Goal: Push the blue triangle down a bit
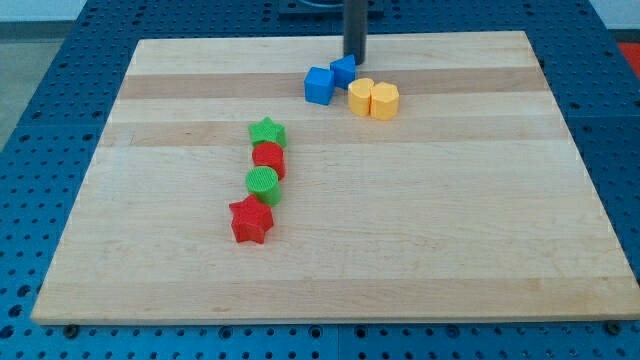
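The blue triangle (344, 70) lies near the view's top centre of the wooden board (450, 230). My tip (354, 58) stands just above it, at its upper right edge, touching or nearly touching it. A blue cube (319, 85) sits just left and below the triangle, touching it. Two yellow blocks sit to the lower right of the triangle: a yellow block (360, 95) and a yellow heart-like block (384, 101), side by side.
A column of blocks stands left of centre: a green star (267, 131), a red cylinder (269, 158), a green cylinder (263, 183) and a red star (251, 220). Blue perforated table surrounds the board.
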Available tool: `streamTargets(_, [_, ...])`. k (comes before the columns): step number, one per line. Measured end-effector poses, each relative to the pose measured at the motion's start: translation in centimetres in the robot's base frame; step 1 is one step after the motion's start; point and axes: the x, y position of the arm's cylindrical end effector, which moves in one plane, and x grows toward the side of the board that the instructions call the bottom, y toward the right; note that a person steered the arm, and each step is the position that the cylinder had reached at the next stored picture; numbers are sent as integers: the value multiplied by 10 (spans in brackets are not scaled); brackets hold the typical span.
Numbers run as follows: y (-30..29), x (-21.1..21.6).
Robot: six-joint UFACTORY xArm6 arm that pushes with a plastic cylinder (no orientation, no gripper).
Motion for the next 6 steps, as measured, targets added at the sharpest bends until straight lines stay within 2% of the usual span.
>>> streamTargets(2, [21, -5])
streamTargets(3, [8, -32])
streamTargets(4, [-10, -39])
streamTargets(6, [-15, 13])
